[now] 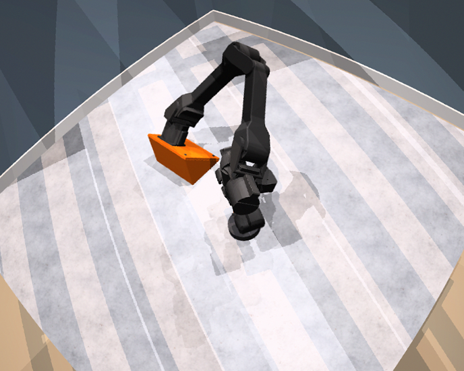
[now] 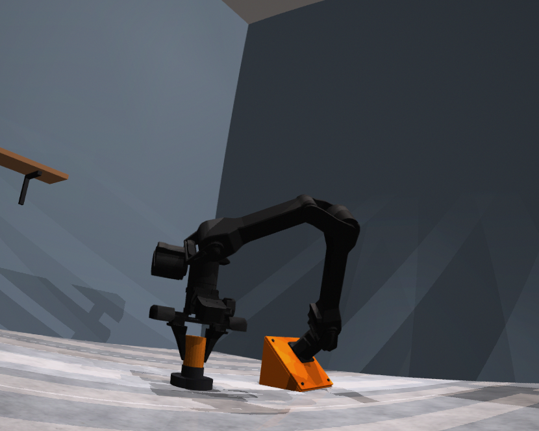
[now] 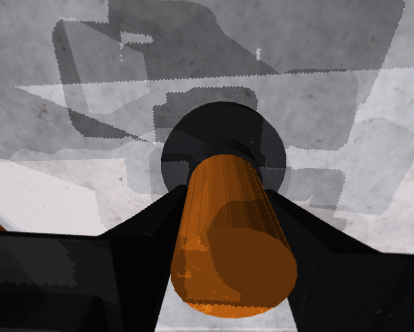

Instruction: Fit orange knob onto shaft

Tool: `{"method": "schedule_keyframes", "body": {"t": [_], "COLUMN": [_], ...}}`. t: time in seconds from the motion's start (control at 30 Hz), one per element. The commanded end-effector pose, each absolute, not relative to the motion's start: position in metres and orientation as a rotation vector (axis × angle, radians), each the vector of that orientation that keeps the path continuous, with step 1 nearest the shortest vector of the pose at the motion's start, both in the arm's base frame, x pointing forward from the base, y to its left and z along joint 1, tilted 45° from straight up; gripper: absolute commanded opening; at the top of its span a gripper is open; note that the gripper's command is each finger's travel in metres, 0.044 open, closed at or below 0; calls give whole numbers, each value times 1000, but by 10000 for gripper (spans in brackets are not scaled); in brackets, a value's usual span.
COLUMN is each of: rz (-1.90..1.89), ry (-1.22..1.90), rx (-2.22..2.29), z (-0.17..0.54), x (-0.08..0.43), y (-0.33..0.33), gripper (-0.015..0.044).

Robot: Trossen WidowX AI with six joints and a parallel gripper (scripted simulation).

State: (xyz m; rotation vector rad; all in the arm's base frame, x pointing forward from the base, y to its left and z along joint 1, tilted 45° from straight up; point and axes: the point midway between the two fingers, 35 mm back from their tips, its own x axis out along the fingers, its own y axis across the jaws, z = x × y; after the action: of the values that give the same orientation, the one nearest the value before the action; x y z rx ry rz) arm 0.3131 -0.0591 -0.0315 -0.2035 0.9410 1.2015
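The orange knob (image 2: 194, 348) (image 3: 232, 272) stands upright on the round black pedestal (image 1: 236, 234) (image 2: 191, 383) (image 3: 220, 120). In the exterior view its lower edge meets the pedestal's raised collar, with no gap visible between them. The silver shaft does not show in any view, and the knob's hole is hidden underneath. My gripper (image 2: 194, 359) (image 3: 225, 194) points straight down and is shut on the knob, one finger on each side. In the top view the arm's wrist hides the knob and the fingertips.
The arm's orange wedge-shaped base (image 1: 173, 160) (image 2: 278, 366) stands close to the pedestal, on the left in the top view and on the right in the exterior view. The arm arches over from it. A brown shelf (image 2: 31, 166) shows far off in the exterior view.
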Motion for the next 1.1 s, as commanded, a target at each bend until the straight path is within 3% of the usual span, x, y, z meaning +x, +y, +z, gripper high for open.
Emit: {"method": "schedule_keyframes", "body": {"t": [0.0, 0.53, 0.77, 1.07], "rz": [1202, 1202, 1202, 1200], "ry": [940, 940, 940, 945], "rx": [-206, -206, -206, -205], "z": [-31, -31, -30, 37], "x": [313, 313, 314, 308], "y": [-59, -59, -61, -127], "gripper": [26, 440, 440, 440]}}
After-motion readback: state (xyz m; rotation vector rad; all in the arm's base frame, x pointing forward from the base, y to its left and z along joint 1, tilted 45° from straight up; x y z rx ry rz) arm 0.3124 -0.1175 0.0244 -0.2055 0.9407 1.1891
